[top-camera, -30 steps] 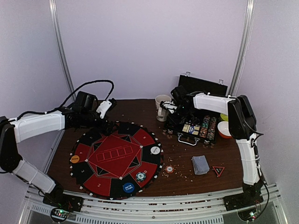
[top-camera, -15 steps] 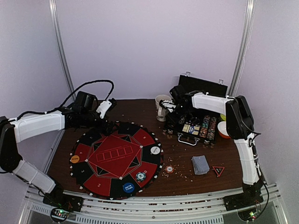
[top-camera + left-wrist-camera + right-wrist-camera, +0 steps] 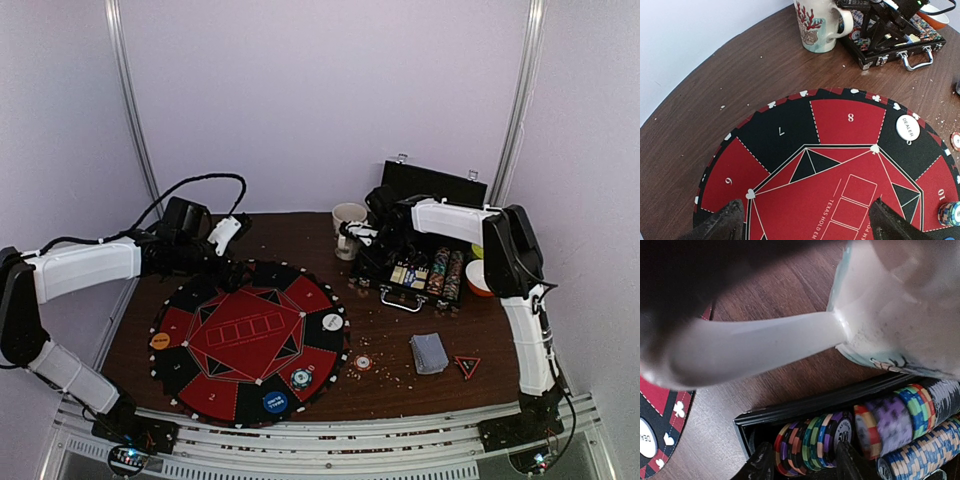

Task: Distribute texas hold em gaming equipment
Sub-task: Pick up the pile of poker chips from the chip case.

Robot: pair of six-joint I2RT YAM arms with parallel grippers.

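In the right wrist view, my right gripper (image 3: pixel 804 463) has a short row of striped-edge poker chips (image 3: pixel 812 442) between its fingers, inside the open black case (image 3: pixel 805 405). The fingers touch both ends of the row, so it is shut on them. From above, the right gripper (image 3: pixel 376 252) is at the case's left end, by the mug (image 3: pixel 348 222). My left gripper (image 3: pixel 807 225) hangs open over the round red-and-black mat (image 3: pixel 790 135), holding nothing. On the mat lie a white dealer button (image 3: pixel 332 322), an orange disc (image 3: pixel 160 341), a blue disc (image 3: pixel 274 402) and a chip stack (image 3: pixel 301 378).
A single chip (image 3: pixel 363 362), a grey-blue deck of cards (image 3: pixel 429 352) and a red triangle (image 3: pixel 466 365) lie on the brown table right of the mat. An orange bowl (image 3: pixel 480 277) sits right of the case (image 3: pixel 425 270), whose lid stands up.
My right gripper has shifted slightly at the case's left end. The left arm has barely moved.
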